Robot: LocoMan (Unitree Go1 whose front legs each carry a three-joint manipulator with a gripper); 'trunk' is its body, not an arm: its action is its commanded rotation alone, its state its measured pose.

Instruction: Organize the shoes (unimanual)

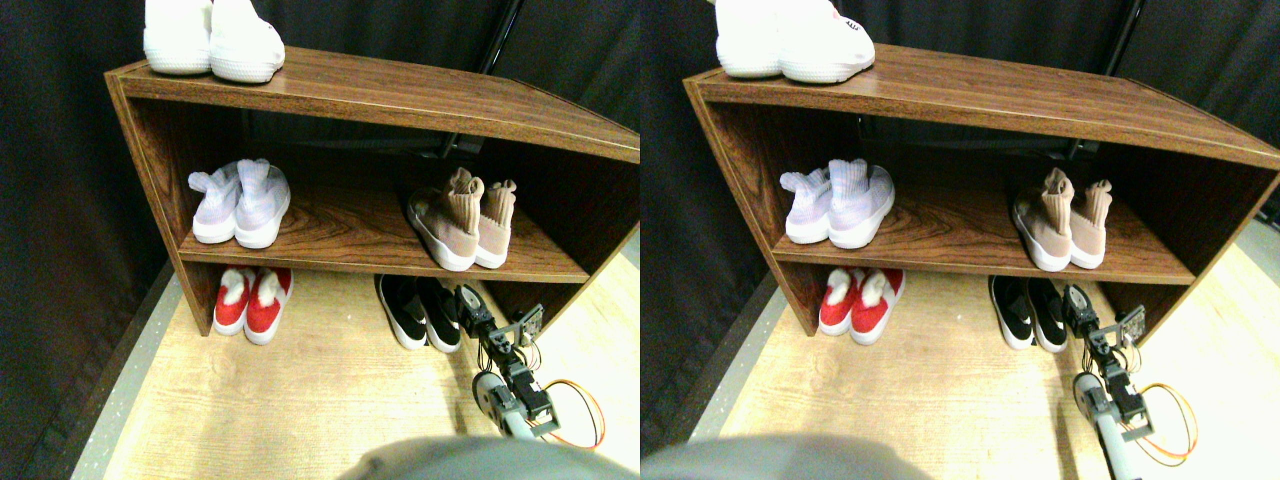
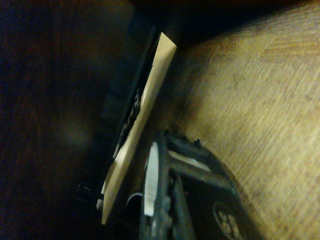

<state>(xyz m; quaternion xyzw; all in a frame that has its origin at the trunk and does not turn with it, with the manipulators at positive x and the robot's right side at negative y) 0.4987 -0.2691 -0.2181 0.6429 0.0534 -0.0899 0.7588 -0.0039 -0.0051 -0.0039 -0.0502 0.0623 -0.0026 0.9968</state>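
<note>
Gripper: the right gripper (image 1: 470, 300) is low at the floor (image 1: 330, 390), just beside the right black shoe; whether its jaws are parted or closed cannot be told.
Wrist view: a dark jaw frame (image 2: 170, 200) next to a pale strip of wood over the wooden floor (image 2: 260, 100).
Black shoes (image 1: 418, 310): paired on the floor under the shelf, right side.
Red shoes (image 1: 252, 303): floor, left side.
Tan shoes (image 1: 462, 220): middle shelf (image 1: 350, 235), right.
Lilac shoes (image 1: 243, 203): middle shelf, left.
White shoes (image 1: 212, 40): on the top board, left.
</note>
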